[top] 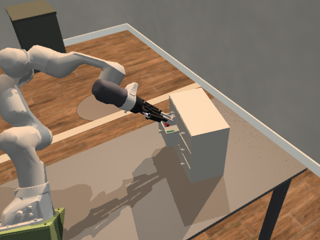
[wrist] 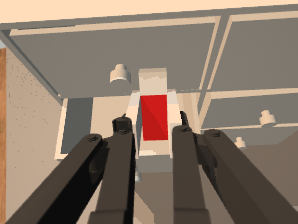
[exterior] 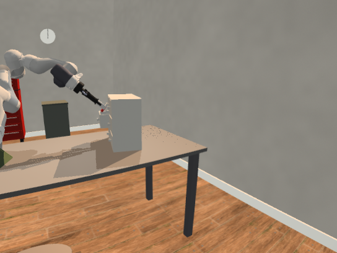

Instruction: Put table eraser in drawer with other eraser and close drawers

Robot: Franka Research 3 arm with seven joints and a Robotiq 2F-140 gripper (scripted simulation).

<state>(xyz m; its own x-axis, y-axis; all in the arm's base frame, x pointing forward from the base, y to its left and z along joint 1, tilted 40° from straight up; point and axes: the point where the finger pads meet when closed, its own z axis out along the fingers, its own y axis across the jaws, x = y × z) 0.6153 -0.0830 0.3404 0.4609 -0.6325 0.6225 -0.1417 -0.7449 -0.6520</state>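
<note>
The small cream chest (top: 200, 132) stands on the table, also in the exterior view (exterior: 125, 122). One drawer (top: 170, 130) on its left column, below the top one, is pulled out; a small green-marked thing (top: 169, 131) lies inside it. My gripper (top: 167, 118) is shut on the white eraser with a red band (wrist: 154, 117) and holds it tilted over this open drawer (wrist: 77, 127), close to the chest's front. In the wrist view my fingers hide part of the drawer's inside. The eraser's red band also shows in the exterior view (exterior: 102, 110).
The other drawers are pushed in; their knobs (wrist: 120, 74) (wrist: 267, 118) stick out just beyond my fingers. The chest stands near the table's far right edge (top: 265, 129). A dark cabinet (top: 35, 26) stands on the floor behind the table.
</note>
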